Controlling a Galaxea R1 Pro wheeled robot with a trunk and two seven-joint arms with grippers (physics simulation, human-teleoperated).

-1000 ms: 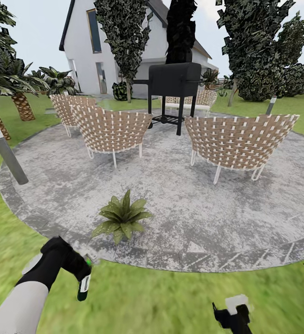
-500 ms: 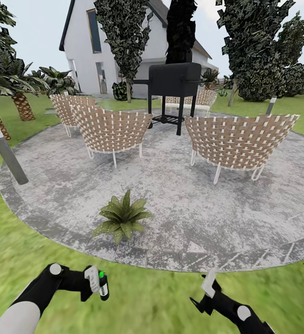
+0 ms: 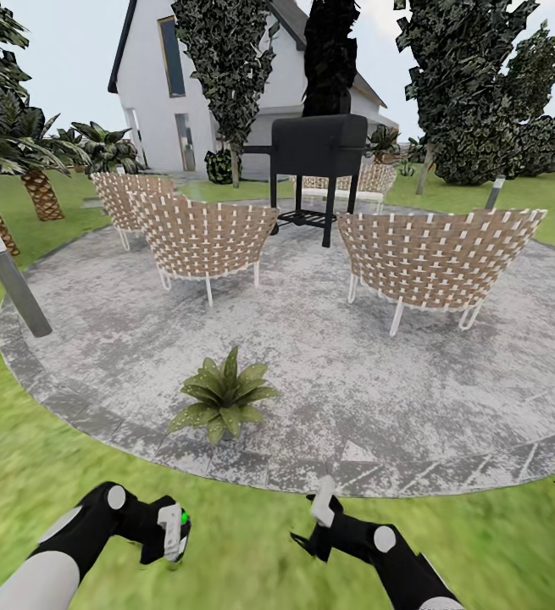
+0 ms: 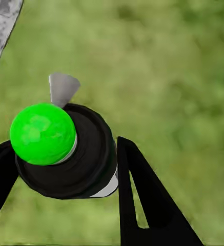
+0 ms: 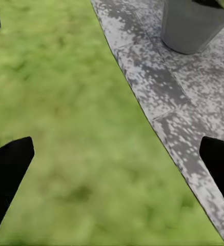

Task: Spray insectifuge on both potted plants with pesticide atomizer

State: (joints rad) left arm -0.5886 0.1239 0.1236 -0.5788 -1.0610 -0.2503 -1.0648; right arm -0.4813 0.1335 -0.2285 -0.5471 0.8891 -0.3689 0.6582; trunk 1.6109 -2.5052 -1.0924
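My left gripper [image 3: 169, 535] is shut on the pesticide atomizer [image 3: 174, 530], low over the grass at the front left. In the left wrist view the atomizer [image 4: 88, 159] is seen end-on: dark body, bright green cap and grey nozzle, with a black finger [image 4: 142, 200] pressed on either side. One potted plant [image 3: 222, 396], a low green rosette, stands on the edge of the round grey patio [image 3: 379, 381], ahead of both grippers. My right gripper [image 3: 316, 521] is open above the grass near the patio rim. In the right wrist view it [image 5: 114, 164] holds nothing, and the plant's grey pot [image 5: 191, 25] stands beyond it.
Four woven chairs [image 3: 205, 241] [image 3: 434, 254] [image 3: 124, 199] and a black grill [image 3: 319, 148] stand further back on the patio. A grey bollard lamp [image 3: 10, 280] leans at the left patio edge. Palms [image 3: 23, 161], trees and a white house [image 3: 218, 76] lie beyond. Lawn surrounds the patio.
My right arm has swung left and forward, towards the patio rim. My left arm has shifted and turned a little, still holding the atomizer. The view itself has not moved.
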